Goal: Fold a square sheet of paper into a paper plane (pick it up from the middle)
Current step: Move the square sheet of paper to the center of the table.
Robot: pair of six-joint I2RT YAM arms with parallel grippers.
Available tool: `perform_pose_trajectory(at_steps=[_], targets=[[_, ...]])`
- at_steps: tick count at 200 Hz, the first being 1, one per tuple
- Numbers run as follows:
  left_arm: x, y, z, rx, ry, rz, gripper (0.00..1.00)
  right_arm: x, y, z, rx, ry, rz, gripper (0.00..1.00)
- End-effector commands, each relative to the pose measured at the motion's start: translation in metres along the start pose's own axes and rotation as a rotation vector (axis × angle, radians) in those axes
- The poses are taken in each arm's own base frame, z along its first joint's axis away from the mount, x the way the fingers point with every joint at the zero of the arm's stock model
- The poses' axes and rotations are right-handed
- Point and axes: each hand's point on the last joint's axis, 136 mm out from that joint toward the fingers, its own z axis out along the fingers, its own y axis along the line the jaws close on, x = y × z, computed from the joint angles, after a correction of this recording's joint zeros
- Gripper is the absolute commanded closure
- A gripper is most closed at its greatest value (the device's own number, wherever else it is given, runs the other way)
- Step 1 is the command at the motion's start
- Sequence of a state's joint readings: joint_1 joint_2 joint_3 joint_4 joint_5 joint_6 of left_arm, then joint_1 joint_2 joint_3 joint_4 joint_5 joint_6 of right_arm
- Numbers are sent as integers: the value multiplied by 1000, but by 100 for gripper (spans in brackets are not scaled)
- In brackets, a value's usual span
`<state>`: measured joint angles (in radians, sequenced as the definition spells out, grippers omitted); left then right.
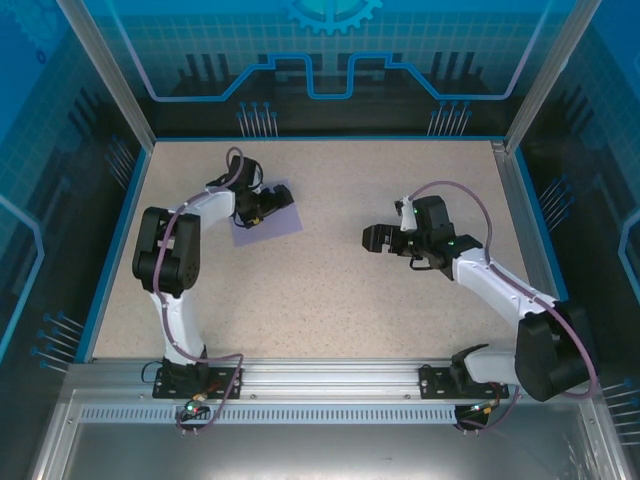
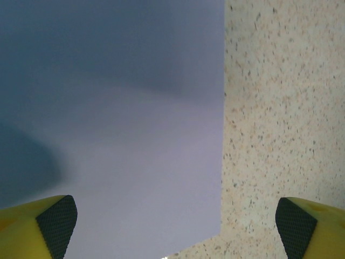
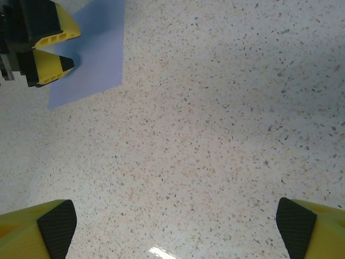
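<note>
The left end effector (image 2: 175, 224) has its fingers set wide apart with nothing between them. One pad (image 2: 56, 224) is over the square sheet of paper (image 2: 124, 135) and the other is over bare table (image 2: 280, 108). Contact between pad and sheet cannot be determined. The right end effector (image 3: 176, 226) is likewise spread and holds nothing, above bare table well apart from the sheet. The sheet lies unfolded on the left rear part of the table, with one straight edge and one corner visible in the left wrist view. The table is a speckled beige surface with a blue border. Aluminium frame posts (image 1: 103, 70) rise at the rear corners, blue printed panels (image 1: 330, 50) enclose the cell, and a metal rail (image 1: 330, 372) carries both arm bases at the near edge. The left arm (image 1: 165, 250) stands with its elbow folded and its wrist turned right over the sheet. The right arm (image 1: 495, 285) extends leftward toward the table centre, its end effector pointing toward the sheet.
</note>
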<state>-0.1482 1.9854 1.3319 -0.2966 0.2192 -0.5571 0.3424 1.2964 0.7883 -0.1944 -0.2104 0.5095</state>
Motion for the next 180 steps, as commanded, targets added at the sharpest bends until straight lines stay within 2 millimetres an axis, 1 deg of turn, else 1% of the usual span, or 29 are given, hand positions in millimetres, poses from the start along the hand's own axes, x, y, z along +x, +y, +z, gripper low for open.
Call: perform_pose_trajectory(at_steps=[1, 19, 52, 103, 119, 132, 140, 154, 168, 180], targets=[[36, 6, 14, 14, 102, -47, 1, 9, -6, 3, 33, 24, 0, 1], [57, 9, 20, 11, 140, -57, 1, 12, -10, 2, 57, 33, -4, 1], [95, -2, 29, 45, 195, -41, 1, 15, -18, -2, 102, 34, 0, 1], [154, -30, 42, 89, 297, 0, 1, 18, -29, -14, 159, 1, 21, 1], [173, -43, 44, 125, 332, 7, 1, 19, -31, -18, 165, -10, 32, 1], [185, -56, 42, 163, 343, 7, 1, 19, -32, -20, 164, -10, 46, 1], [190, -66, 39, 190, 345, 11, 1, 19, -31, -21, 156, -6, 47, 1], [193, -85, 27, 231, 336, 31, 1, 18, -25, -20, 130, 4, 47, 1], [183, -95, 9, 252, 282, 41, 1, 16, -15, -16, 72, 17, 47, 1], [169, -96, -7, 245, 220, 36, 1, 12, -5, -10, 28, 32, 51, 1]])
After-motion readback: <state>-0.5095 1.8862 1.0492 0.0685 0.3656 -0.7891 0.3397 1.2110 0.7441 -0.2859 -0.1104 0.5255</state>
